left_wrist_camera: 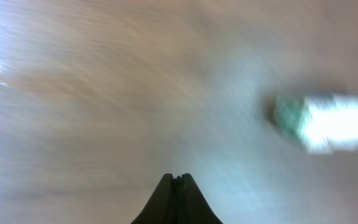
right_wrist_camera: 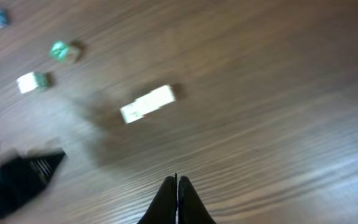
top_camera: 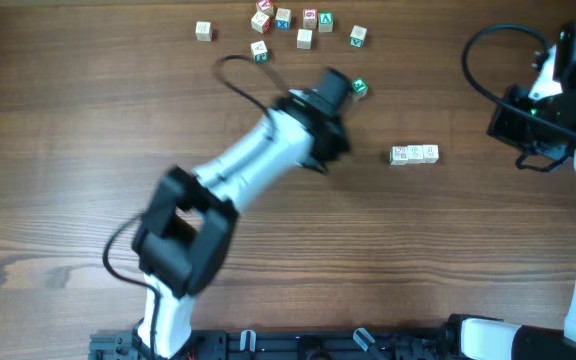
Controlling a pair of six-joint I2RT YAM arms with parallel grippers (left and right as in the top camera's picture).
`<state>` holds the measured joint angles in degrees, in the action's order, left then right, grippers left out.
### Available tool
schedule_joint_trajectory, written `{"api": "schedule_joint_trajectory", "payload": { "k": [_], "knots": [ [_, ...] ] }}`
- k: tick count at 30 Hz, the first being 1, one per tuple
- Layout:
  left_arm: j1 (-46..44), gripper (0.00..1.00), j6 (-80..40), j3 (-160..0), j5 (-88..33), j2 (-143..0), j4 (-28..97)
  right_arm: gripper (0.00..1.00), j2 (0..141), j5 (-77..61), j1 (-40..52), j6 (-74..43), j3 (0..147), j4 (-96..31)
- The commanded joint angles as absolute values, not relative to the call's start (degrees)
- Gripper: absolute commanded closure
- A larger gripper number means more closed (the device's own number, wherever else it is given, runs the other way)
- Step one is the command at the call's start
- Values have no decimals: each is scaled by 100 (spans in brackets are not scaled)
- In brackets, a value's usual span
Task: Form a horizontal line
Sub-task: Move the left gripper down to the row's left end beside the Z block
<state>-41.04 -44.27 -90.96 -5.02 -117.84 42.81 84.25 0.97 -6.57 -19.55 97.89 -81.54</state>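
Left gripper (left_wrist_camera: 176, 179) closed on nothing; horizontal line (top_camera: 414, 154) lies apart on table (top_camera: 58, 140)

Outstretched left arm (top_camera: 248, 160), left gripper (left_wrist_camera: 178, 180) closed and empty; right gripper (right_wrist_camera: 176, 182) likewise closed and empty.

Open worktop (top_camera: 448, 250) lies all around the horizontal line (top_camera: 414, 154), while the left arm (top_camera: 253, 155) and scattered cubes (top_camera: 283, 18) crowd the far side to its left.

Left hand (top_camera: 345, 87) right beside a green-marked cube (top_camera: 360, 89), three-cube row (top_camera: 414, 154) lying apart on the table (top_camera: 68, 130), loose cubes (top_camera: 283, 22) clustered up top.
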Motion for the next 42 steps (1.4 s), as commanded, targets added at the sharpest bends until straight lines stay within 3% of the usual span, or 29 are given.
{"api": "schedule_joint_trajectory", "payload": {
  "k": [1,8,19,27,42],
  "knots": [
    [-5065,96,-4254,-9085,718,-11734,4241,95,8416,685,-661,-2480,9734,-8156],
    [-5540,96,-4381,-9085,1063,-11734,3579,95,8416,685,-661,-2615,9067,-7843],
    [-4788,96,-4436,-9085,-1503,-12215,2661,95,8416,692,-661,-2965,8853,-7546],
    [-4707,96,-4431,-9085,-1868,-12283,2912,95,8416,687,-661,-3017,8853,-7542],
    [-4558,96,-4399,-9085,-2899,-12680,2303,95,8416,687,-661,-3015,8853,-7542]
  ]
}}
